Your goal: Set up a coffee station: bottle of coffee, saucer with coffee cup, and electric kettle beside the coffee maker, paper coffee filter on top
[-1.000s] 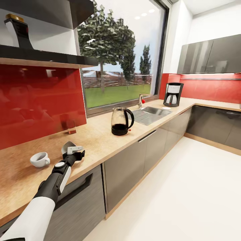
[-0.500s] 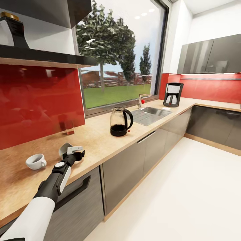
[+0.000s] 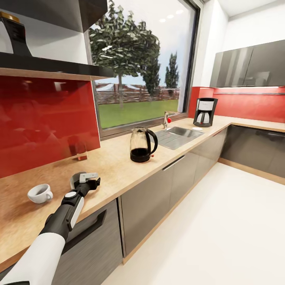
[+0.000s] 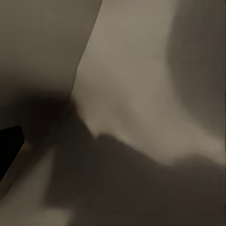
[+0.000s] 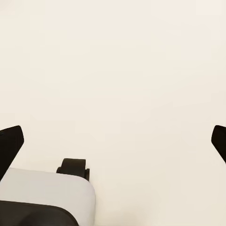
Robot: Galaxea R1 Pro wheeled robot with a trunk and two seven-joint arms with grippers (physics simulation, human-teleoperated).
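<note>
My left gripper (image 3: 85, 177) hangs over the front edge of the kitchen countertop (image 3: 114, 164), shut on a pale tilted paper coffee filter. In the left wrist view the filter (image 4: 141, 70) is a blurred pale surface beside one dark fingertip (image 4: 9, 146). The white coffee cup (image 3: 39, 193) stands on the counter just left of that gripper. The glass electric kettle (image 3: 141, 144) stands mid-counter. The coffee maker (image 3: 204, 112) stands far off at the counter's corner. A dark object with a yellow top (image 3: 14, 33), possibly the bottle of coffee, stands on the kitchen shelf (image 3: 51, 68). My right gripper (image 5: 113, 141) is open above the floor.
A steel sink (image 3: 180, 134) with a tap lies between kettle and coffee maker, and a small white item (image 3: 196, 128) lies by the coffee maker. A small brownish object (image 3: 81, 151) stands against the red backsplash. White floor (image 3: 221, 221) stretches to the right of the dark grey cabinets.
The whole picture has shifted a little, with cup and kettle now further left, so the camera moved. The left gripper keeps its hold on the paper coffee filter.
</note>
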